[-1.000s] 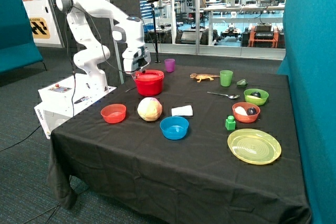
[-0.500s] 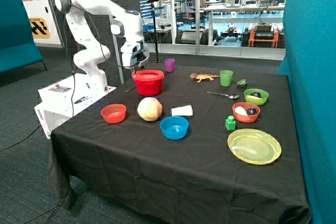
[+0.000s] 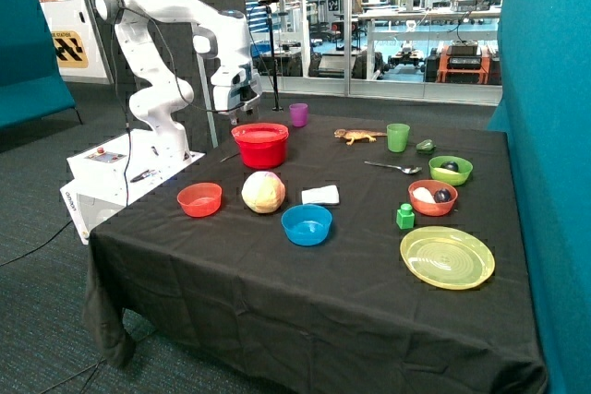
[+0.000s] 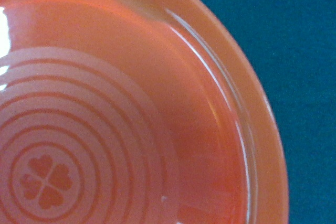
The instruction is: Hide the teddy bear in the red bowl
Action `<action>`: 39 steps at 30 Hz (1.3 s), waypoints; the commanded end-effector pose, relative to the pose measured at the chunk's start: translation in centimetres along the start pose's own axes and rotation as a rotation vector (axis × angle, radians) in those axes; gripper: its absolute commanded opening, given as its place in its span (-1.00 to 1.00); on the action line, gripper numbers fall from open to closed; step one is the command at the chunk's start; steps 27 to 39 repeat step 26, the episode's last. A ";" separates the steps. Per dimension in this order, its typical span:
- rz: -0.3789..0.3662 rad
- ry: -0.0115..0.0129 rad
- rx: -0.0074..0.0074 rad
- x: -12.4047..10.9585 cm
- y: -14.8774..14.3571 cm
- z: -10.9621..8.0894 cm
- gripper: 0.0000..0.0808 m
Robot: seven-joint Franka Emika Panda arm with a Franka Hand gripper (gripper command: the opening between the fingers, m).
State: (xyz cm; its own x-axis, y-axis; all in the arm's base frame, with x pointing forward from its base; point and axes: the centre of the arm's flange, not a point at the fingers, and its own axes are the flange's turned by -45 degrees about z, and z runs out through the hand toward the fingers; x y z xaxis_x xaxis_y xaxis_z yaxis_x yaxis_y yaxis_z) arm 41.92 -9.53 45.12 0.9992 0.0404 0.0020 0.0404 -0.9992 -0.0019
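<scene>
The red bowl [image 3: 260, 144] sits upright; no teddy bear shows; the pincer [image 3: 235, 115] hangs beside it, grip unreadable.

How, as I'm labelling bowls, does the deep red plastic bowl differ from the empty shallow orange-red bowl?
The deep red plastic bowl is taller and larger; the empty shallow orange-red bowl is low and small. The deep one sits just below the gripper; the shallow one lies nearer the front edge of the table. Both stand upright.

The pincer [image 3: 236, 115] hangs just above the red bowl [image 3: 260, 145] on the table [image 3: 305, 274].
</scene>
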 end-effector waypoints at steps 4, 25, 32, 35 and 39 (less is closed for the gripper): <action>0.016 -0.0020 -0.0019 -0.1 0.8 -0.5 0.69; -0.132 -0.0021 -0.0018 -2.3 3.9 -1.2 0.65; -0.157 -0.0021 -0.0017 -2.5 4.2 -1.1 0.65; -0.157 -0.0021 -0.0017 -2.5 4.2 -1.1 0.65; -0.157 -0.0021 -0.0017 -2.5 4.2 -1.1 0.65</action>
